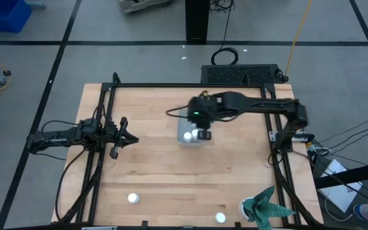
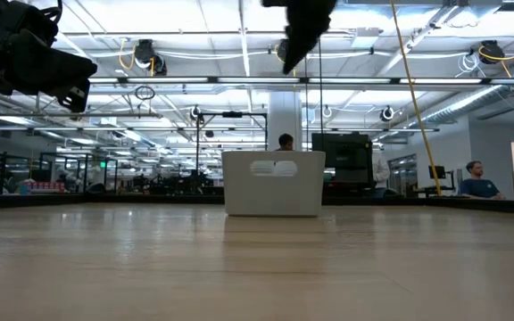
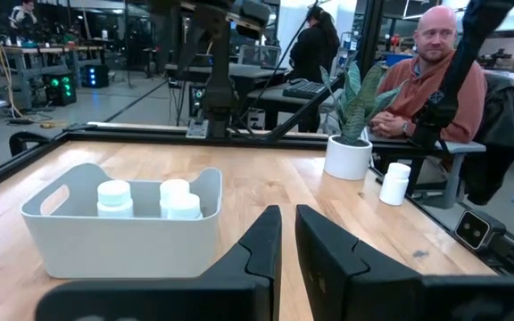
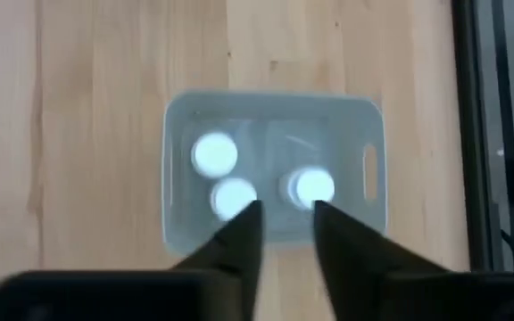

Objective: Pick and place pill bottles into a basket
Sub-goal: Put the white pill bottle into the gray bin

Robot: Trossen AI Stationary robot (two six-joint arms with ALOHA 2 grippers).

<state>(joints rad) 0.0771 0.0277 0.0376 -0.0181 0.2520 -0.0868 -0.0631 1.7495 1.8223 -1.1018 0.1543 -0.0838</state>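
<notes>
The pale grey-blue basket (image 1: 188, 137) stands mid-table and holds three white pill bottles (image 4: 214, 153), (image 4: 233, 196), (image 4: 309, 187), upright on its floor. My right gripper (image 4: 284, 223) hangs open and empty straight above the basket, fingers pointing down; it also shows in the high view (image 1: 201, 124). My left gripper (image 3: 287, 223) is shut and empty, level, left of the basket (image 3: 123, 223); it also shows in the high view (image 1: 133, 137). Two more bottles (image 1: 133, 199), (image 1: 220, 218) stand on the table near its front edge.
A green spiky plant in a white pot (image 1: 264, 207) stands at the table's front right corner, close to one loose bottle (image 3: 395, 183). A black frame (image 1: 171, 85) runs round the table. People sit beyond the table (image 3: 435, 80).
</notes>
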